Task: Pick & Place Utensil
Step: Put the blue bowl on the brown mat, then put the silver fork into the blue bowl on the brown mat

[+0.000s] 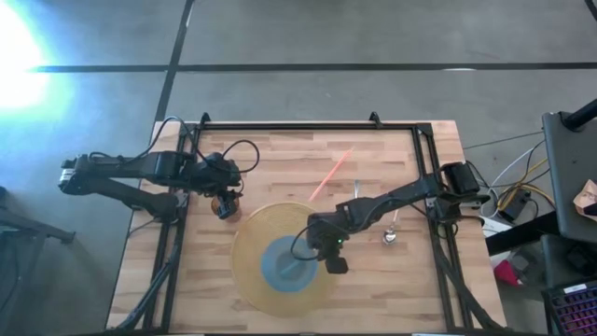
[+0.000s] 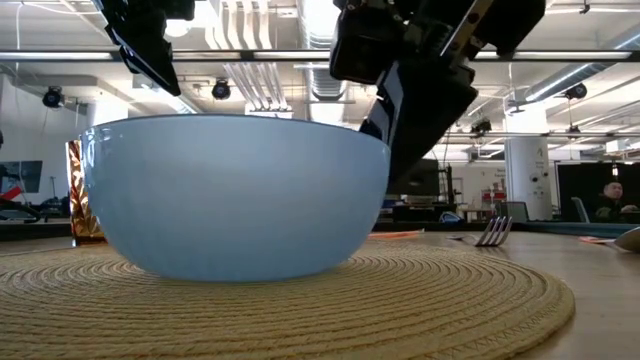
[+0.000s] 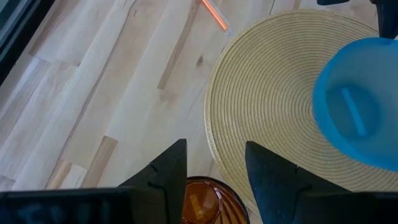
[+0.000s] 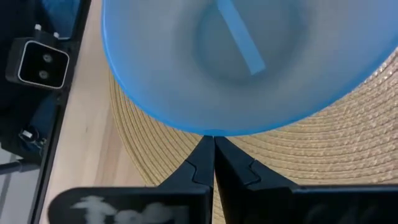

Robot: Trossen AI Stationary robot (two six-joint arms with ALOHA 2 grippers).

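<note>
Right wrist view: blue bowl [image 4: 249, 62] holds perhaps a blue utensil [image 4: 239, 34]; right tool [image 4: 213, 163] closed, empty.

This is a robotics lab or open industrial workspace, not a home. The butcher-block table [image 1: 308, 177] stands on a bare grey concrete floor [image 1: 373, 33] marked with dark seam lines. Around the table, a black metal frame [image 1: 308, 124] carries the two arms, and loose cables [image 1: 518, 177] trail off the table's right side toward a dark equipment rack [image 1: 569, 154]. Beyond the table, the low view shows an exposed ceiling with ducts and pipes [image 2: 245, 60], strip lights, and a round white column [image 2: 522, 175]. A person [image 2: 608, 195] sits far behind the table at a desk with monitors [image 2: 590, 185].
</note>
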